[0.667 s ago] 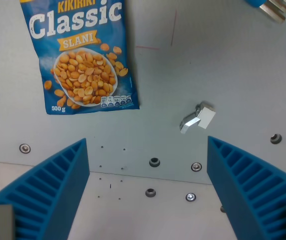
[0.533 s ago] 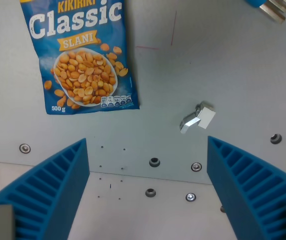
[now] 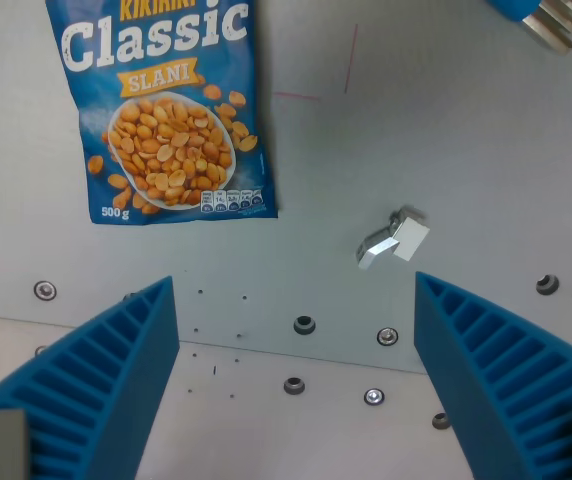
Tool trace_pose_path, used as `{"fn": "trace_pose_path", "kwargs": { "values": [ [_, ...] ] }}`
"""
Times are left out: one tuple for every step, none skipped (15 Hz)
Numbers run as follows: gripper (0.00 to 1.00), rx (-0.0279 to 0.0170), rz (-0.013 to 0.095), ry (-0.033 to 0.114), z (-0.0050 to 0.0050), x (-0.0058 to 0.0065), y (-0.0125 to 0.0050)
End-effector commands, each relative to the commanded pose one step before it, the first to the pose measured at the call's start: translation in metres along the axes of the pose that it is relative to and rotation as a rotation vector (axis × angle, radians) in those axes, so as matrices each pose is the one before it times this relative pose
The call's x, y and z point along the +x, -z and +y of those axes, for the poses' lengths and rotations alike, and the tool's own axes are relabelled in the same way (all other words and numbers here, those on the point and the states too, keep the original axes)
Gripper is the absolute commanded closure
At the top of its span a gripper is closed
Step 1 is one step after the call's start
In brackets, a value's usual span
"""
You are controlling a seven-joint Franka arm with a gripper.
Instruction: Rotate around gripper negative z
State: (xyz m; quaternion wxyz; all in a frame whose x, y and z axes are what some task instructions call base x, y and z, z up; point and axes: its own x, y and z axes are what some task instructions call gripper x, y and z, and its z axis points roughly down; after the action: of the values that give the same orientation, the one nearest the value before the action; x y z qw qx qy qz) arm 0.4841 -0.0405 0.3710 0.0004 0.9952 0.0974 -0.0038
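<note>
My gripper [image 3: 296, 350] is open and empty, with its two blue ribbed fingers [image 3: 96, 385] at the bottom left and bottom right of the wrist view. It hangs above a grey metal table [image 3: 416, 120]. A blue bag of Classic peanuts [image 3: 161, 110] lies flat on the table at the wrist view's upper left, ahead of the left finger and apart from it.
A small shiny metal bracket [image 3: 393, 238] lies on the table right of centre. A blue-handled metal tool [image 3: 541, 18] shows at the top right corner. Bolt heads and holes [image 3: 304, 324] run along a plate seam between the fingers. Red pen marks [image 3: 321, 80] are near the bag.
The whole scene has shifted slightly, turning a little in the picture: the camera has moved. The bag, the bracket and the open fingers keep their places.
</note>
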Motion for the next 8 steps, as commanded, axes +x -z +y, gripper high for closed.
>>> {"fn": "trace_pose_path", "kwargs": {
  "values": [
    [0.00,-0.00129,0.0051,0.1113,0.00062,-0.00052,0.00248],
    [0.00,0.00000,0.0000,0.0133,0.00000,0.00000,0.00000],
    [0.00,0.00000,0.0000,0.0133,0.00000,0.00000,0.00000],
    [0.00,0.00000,0.0000,0.0133,0.00000,0.00000,0.00000],
    [0.00,0.00000,0.0000,0.0133,0.00000,0.00000,0.00000],
    [0.00,0.00000,0.0000,0.0133,0.00000,0.00000,0.00000],
    [0.00,0.00000,0.0000,0.0133,0.00000,0.00000,0.00000],
    [0.00,0.00000,0.0000,0.0133,0.00000,0.00000,0.00000]
  ]
}}
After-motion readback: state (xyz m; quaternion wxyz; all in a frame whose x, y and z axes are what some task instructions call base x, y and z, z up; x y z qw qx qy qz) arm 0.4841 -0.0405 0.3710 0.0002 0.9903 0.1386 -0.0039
